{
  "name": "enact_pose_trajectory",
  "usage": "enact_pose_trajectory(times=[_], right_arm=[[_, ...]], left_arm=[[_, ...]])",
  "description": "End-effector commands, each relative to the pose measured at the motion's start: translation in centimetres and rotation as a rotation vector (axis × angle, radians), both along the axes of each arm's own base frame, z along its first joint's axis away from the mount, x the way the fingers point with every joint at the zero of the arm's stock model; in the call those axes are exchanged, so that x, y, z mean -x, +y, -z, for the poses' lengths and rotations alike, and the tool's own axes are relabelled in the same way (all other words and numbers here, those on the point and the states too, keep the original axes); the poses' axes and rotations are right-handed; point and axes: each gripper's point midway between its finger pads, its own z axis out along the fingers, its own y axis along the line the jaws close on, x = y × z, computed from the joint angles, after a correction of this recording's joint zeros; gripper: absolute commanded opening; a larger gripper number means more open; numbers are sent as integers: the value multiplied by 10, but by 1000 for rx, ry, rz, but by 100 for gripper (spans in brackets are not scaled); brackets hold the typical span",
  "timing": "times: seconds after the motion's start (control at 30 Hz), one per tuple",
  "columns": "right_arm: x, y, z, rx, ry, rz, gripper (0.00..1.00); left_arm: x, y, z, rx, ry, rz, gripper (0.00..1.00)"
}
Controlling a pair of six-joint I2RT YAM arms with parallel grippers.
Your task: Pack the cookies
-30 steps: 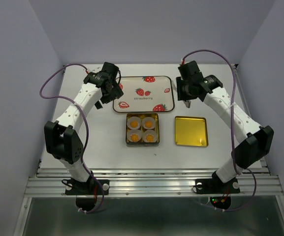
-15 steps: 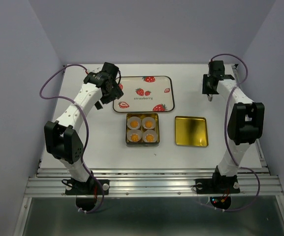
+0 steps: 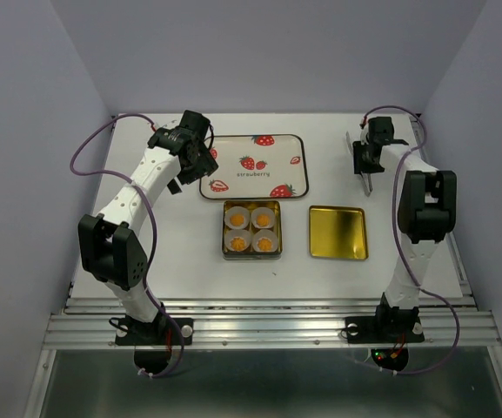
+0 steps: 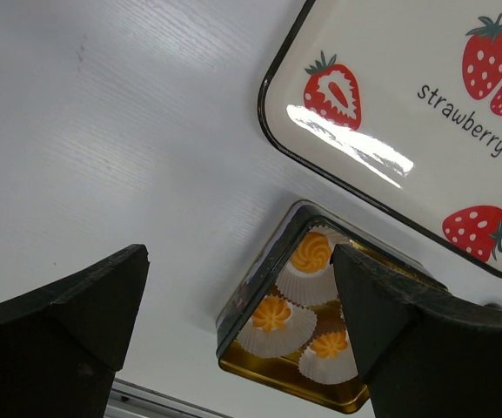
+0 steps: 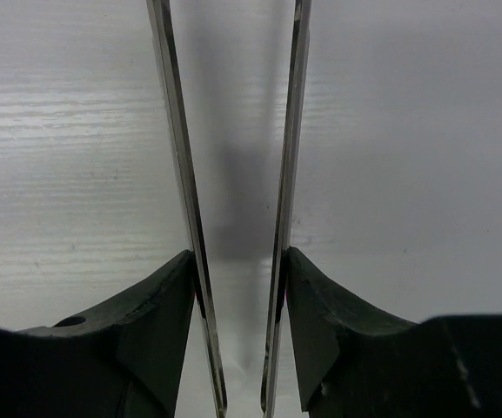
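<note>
Right gripper point(image 3: 364, 167) relocated from beside the strawberry tray point(image 3: 233, 148) to the far right of the table point(image 3: 172, 252); left gripper point(image 3: 204, 160) unmoved.

Top view: cookies point(image 3: 251, 230), four, each in a paper cup, in the open tin point(image 3: 221, 231) at table centre, just nearer than the tray. Gold lid point(image 3: 338, 232) beside the tin, to its right.

Left wrist view: jaws spread wide, empty, above the tin's corner.

Right wrist view: fingers point(image 5: 159, 335) pressing both arms of the metal tweezers point(image 5: 179, 131), over bare table.
</note>
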Motion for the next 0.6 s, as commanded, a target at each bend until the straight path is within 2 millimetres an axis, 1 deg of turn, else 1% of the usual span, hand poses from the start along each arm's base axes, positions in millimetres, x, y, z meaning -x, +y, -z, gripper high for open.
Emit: enact_pose_trajectory(times=[0.0, 0.07, 0.13, 0.2, 0.27, 0.3, 0.4, 0.43, 0.47, 0.5, 0.53, 0.57], right_arm=[[-12, 0, 4, 2, -34, -16, 50], [-12, 0, 8, -8, -30, -6, 51], [-14, 0, 8, -10, -30, -1, 56], [-14, 0, 8, -12, -31, 7, 57], [-16, 2, 8, -23, -35, 9, 62], [-16, 3, 3, -27, -44, 4, 69], [-16, 3, -6, -37, -62, 22, 74], [-15, 3, -9, -39, -69, 28, 79], [-14, 4, -17, -45, -82, 33, 79], [-11, 4, -18, -53, -83, 40, 81], [-10, 5, -27, -58, -96, 49, 83], [-8, 6, -30, -72, -97, 56, 83]], left_arm=[[5, 4, -6, -20, -4, 2, 99], [6, 5, -5, -21, 0, 1, 99], [7, 6, -5, -21, -2, -2, 99], [7, 6, -5, -25, -2, 0, 99], [8, 7, -5, -26, 1, -1, 99], [8, 7, -4, -26, 3, 1, 99], [8, 7, -6, -23, -4, 1, 99], [8, 6, -6, -22, -6, 2, 99], [8, 6, -7, -21, -9, 2, 99], [8, 7, -7, -23, -9, 2, 99], [8, 7, -8, -22, -8, 0, 99], [8, 7, -8, -22, -6, -1, 99]])
